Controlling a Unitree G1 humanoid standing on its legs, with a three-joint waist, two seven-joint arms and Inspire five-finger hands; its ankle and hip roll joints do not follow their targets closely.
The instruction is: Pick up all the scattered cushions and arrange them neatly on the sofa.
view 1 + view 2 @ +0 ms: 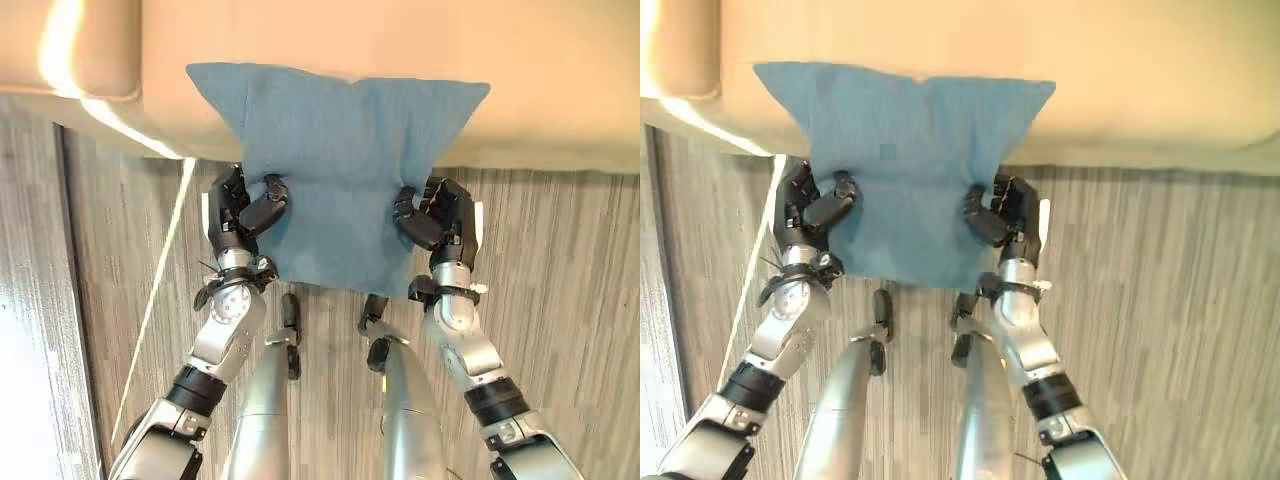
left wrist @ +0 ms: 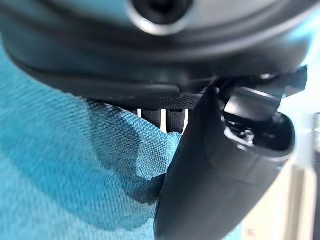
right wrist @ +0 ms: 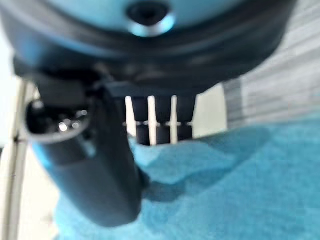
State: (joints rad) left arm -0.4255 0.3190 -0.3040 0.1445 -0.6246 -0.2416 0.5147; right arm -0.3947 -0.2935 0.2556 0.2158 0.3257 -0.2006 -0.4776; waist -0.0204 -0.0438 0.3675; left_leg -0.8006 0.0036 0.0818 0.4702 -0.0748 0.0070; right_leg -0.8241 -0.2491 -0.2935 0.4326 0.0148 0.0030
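No readable text or signs

No letters, numbers, labels or brand marks can be read on anything near the fingers or beyond them.
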